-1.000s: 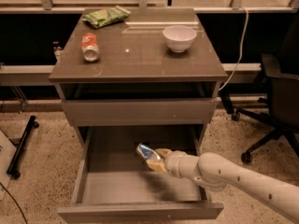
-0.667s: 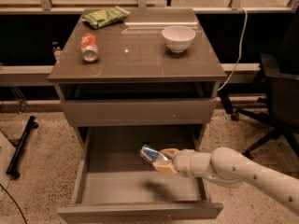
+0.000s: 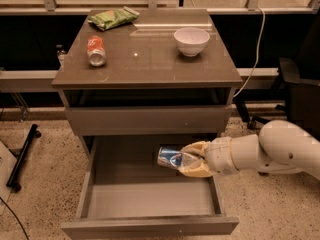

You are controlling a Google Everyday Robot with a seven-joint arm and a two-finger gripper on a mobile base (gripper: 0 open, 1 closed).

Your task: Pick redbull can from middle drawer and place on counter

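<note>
The redbull can [image 3: 169,158], silver and blue, lies sideways in my gripper [image 3: 192,160], whose tan fingers are shut on it. I hold it above the inside of the open middle drawer [image 3: 150,199], near its right side and clear of the floor. My white arm reaches in from the right. The glossy brown-grey counter [image 3: 145,59] is the cabinet's top, above the drawer.
On the counter lie a red soda can [image 3: 96,50] on its side at the left, a green snack bag [image 3: 112,18] at the back left and a white bowl [image 3: 191,41] at the right. A closed drawer front [image 3: 147,120] sits above the open one. An office chair [image 3: 300,94] stands at the right.
My gripper has lifted the redbull can up from the drawer and moved it slightly right. The arm has drawn back toward the right.
</note>
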